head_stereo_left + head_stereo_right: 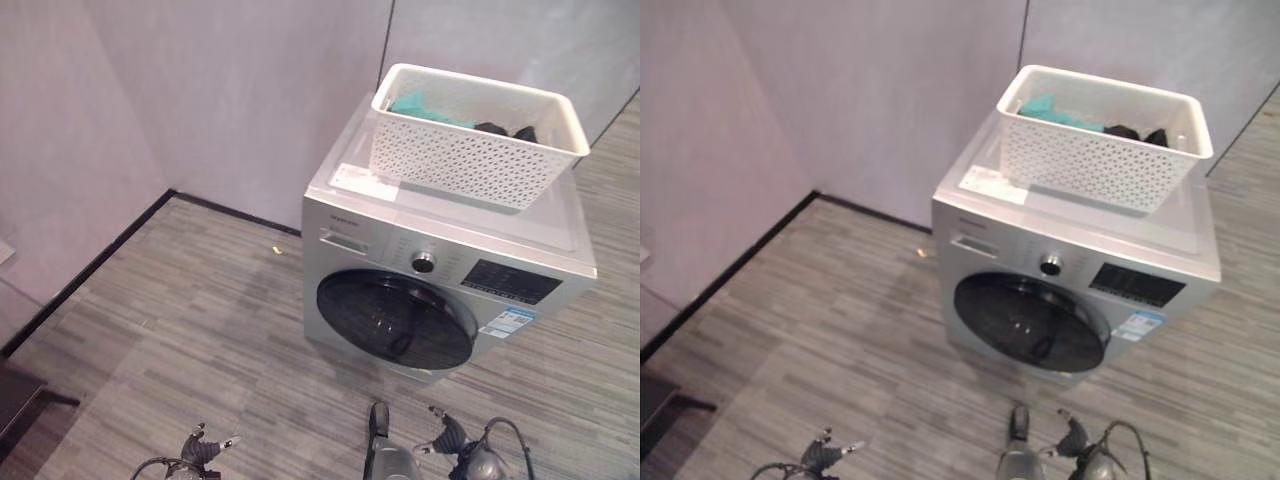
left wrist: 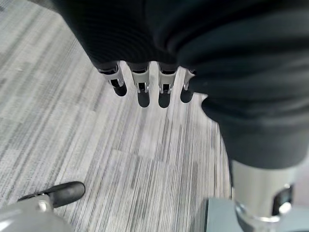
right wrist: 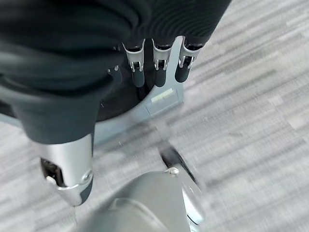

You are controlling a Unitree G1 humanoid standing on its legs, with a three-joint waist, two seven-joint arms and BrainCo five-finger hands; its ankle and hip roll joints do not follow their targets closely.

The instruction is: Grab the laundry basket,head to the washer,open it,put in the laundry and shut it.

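One white perforated laundry basket sits atop the washer.

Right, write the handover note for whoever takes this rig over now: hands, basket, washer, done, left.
Left hand: open, fingers straight, holding nothing, over the floor.
Right hand: open, empty, hanging in front of the washer.
Laundry basket: white, sitting on top of the washer, teal and dark laundry inside.
Washer door: closed.
Done: basket is at the washer.
Left: open the door, load the laundry, shut the door.
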